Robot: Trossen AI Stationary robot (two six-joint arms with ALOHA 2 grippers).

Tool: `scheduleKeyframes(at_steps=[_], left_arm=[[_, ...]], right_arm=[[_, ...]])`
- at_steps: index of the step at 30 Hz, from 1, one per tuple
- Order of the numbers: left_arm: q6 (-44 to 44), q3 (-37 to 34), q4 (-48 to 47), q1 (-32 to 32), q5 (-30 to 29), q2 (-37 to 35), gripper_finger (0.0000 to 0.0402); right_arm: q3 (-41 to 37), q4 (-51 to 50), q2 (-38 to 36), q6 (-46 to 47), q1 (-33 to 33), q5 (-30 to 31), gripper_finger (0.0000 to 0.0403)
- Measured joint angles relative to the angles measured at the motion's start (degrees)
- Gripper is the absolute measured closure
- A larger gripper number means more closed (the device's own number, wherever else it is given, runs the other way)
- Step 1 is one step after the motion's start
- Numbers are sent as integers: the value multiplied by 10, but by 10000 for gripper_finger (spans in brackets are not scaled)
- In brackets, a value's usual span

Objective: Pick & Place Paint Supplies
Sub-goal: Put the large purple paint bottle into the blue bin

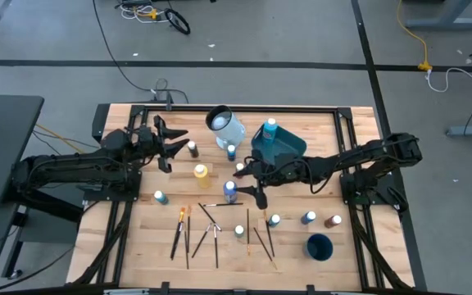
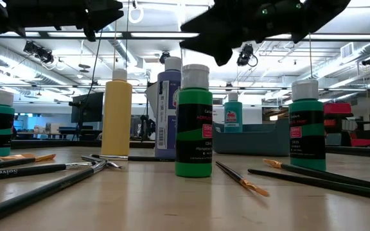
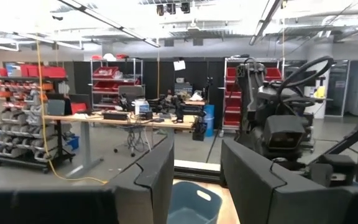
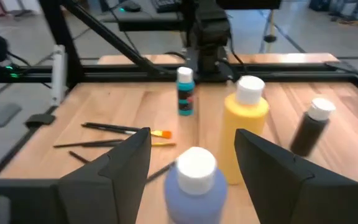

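Observation:
Small white-capped paint bottles stand on their bases on the wooden table point(image 1: 138, 246): a blue one point(image 1: 230, 190), a yellow one point(image 1: 201, 172), a brown one point(image 1: 192, 148) and a teal one point(image 1: 160, 197). Several paintbrushes point(image 1: 211, 233) lie flat near the front edge. My right gripper point(image 1: 248, 184) hovers open above the table. Its fingers point toward the table's left, on either side of the blue bottle point(image 4: 194, 180) and higher than it. My left gripper point(image 1: 174, 146) is raised and open, with nothing between its fingers point(image 3: 154, 174).
A teal tub point(image 1: 281, 146) with one bottle point(image 1: 271, 125) in it and a pale jug point(image 1: 224, 124) stand at the back. A dark blue cup point(image 1: 319, 246) and more bottles point(image 1: 308, 217) stand at the front right. Black frame rails point(image 1: 244, 109) edge the table.

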Motion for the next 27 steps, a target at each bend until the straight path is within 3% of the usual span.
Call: scheduleKeyframes(at_steps=[13,20,27], left_arm=[[1,0,-2,0,21,0,260],[-1,0,-2,0,21,0,260],[-1,0,-4,0,21,0,260]], right_arm=[[0,28,5,-23,-5,27,172],[0,117,71,5,-5,-4,172],[0,123,111,15,-5,-4,172]])
